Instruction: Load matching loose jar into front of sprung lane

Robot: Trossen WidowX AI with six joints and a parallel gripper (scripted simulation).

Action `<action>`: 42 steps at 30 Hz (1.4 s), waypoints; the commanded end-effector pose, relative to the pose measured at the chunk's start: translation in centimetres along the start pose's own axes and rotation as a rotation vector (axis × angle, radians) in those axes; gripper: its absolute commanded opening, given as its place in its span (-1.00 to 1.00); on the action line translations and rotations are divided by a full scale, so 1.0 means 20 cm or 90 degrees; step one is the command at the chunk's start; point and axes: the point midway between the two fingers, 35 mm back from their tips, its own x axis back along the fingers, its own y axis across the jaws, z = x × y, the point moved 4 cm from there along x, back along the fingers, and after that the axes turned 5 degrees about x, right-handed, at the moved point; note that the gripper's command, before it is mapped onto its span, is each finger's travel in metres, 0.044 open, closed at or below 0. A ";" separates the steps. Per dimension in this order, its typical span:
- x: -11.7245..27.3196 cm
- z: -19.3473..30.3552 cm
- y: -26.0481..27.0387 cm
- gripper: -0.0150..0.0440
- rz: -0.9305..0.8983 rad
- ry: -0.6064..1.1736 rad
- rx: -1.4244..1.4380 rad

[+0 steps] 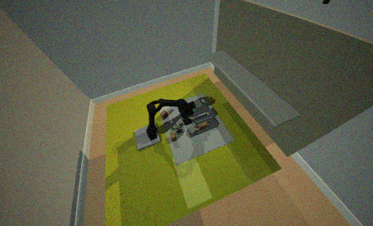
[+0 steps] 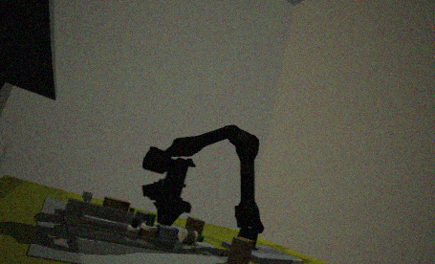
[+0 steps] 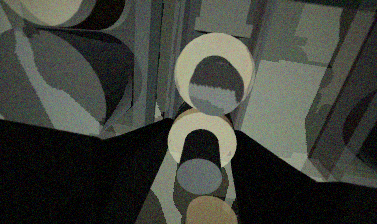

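A pale-topped round container (image 3: 41,11) sits left of the tool, across a grey lane divider (image 3: 153,65), on the wrist view's upper left. At center, the black tool (image 1: 187,120) (image 2: 168,220) (image 3: 202,131) is closed on a cream-topped jar (image 3: 176,141), gripped between its two fingers above the grey bench (image 1: 192,152). Just ahead of the tool stands a second cream-topped jar (image 3: 185,65), its top meeting the gripped jar's in this view; whether the two touch, or the gripped one rests on the lane floor, cannot be told. A see-through lane wall (image 3: 350,85) slants at the tool's right.
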 end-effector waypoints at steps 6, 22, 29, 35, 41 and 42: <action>0.00 0.01 0.00 -0.49 0.000 -0.004 0.002; 0.00 0.00 0.00 0.43 0.000 -0.004 0.002; 0.07 0.00 0.00 0.43 0.000 -0.004 0.002; 0.10 0.00 0.00 0.43 0.000 -0.004 0.002; 0.11 0.06 0.01 0.43 0.000 -0.004 0.002; 0.11 0.08 0.01 0.43 0.000 -0.003 0.002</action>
